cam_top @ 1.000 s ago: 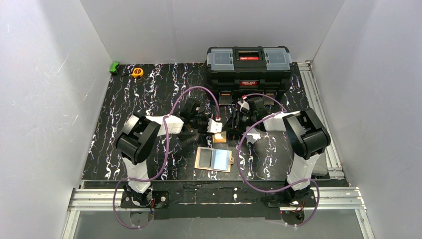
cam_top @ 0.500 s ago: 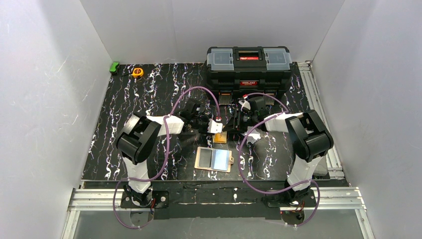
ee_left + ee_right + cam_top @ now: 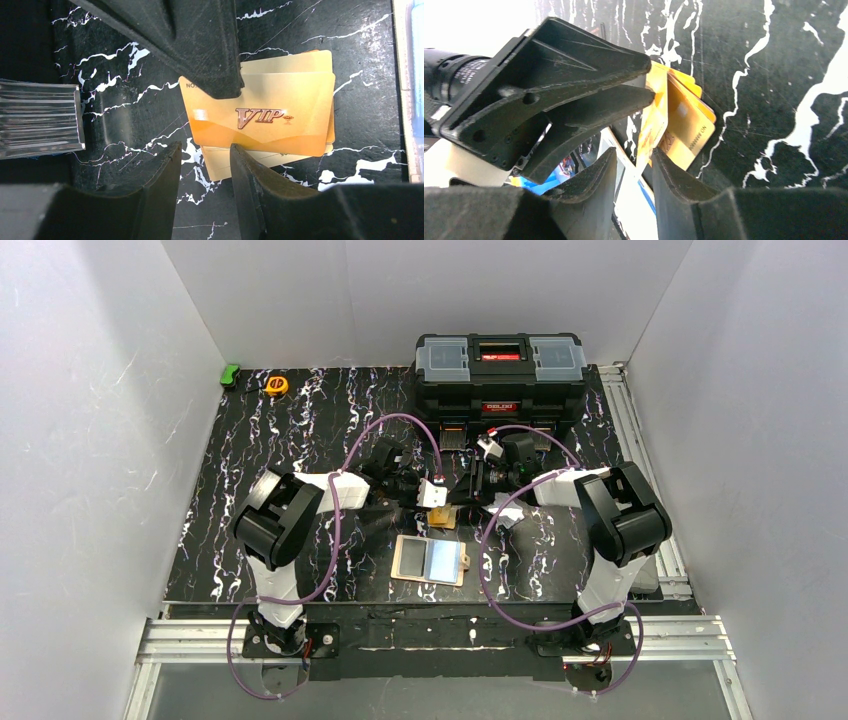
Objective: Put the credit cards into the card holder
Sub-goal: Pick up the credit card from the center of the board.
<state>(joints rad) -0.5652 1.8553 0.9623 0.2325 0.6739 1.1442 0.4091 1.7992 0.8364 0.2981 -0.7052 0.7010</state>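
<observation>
Straddling one upturned card of the gold credit cards edge-on: right claw, narrow, clamp uncertain. Opposite across the long edges, left claw parted, empty. Base-side of both, card holder lies open.

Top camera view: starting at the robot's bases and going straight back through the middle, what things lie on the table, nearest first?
Open cream card holder → gold cards → black toolbox.

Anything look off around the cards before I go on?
Yes: the gold cards are no neat stack. They are fanned at different angles, and in the right wrist view one stands tilted on edge between the fingers of the right claw.
</observation>
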